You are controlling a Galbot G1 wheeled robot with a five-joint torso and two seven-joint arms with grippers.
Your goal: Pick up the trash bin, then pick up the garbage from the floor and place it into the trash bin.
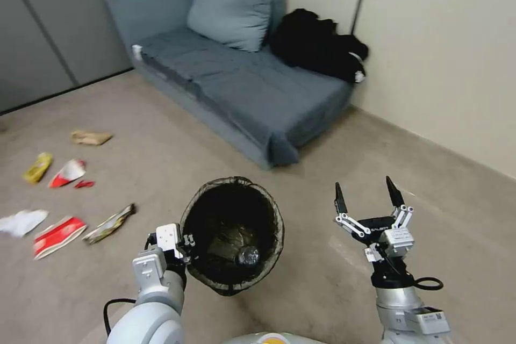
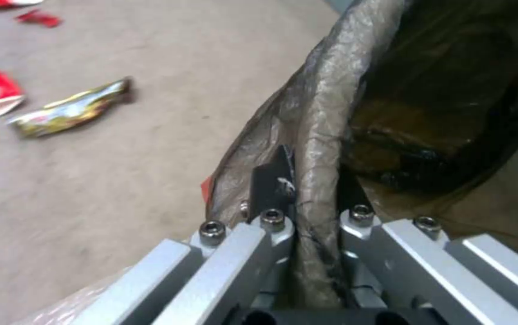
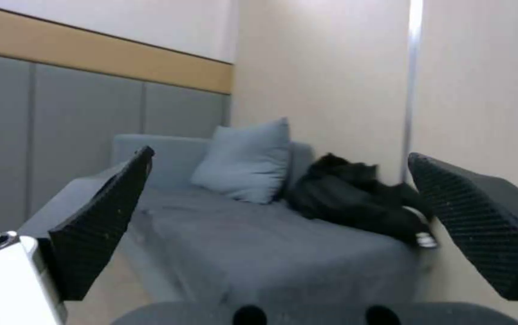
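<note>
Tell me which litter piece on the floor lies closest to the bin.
The shiny foil wrapper. It lies just left of the trash bin that the left end effector holds; the red-and-white cups and the tissue lie farther left.

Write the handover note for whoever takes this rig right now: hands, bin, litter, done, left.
Left hand: shut on the bin rim, holding it off the floor in front of the robot.
Right hand: open, empty, raised on the robot's right, facing the sofa.
Done: bin picked up; a bottle lies inside.
Left: litter on the floor to the robot's left: foil wrapper, red-and-white cups, tissue, yellow wrapper, brown bag, small red scrap.
</note>
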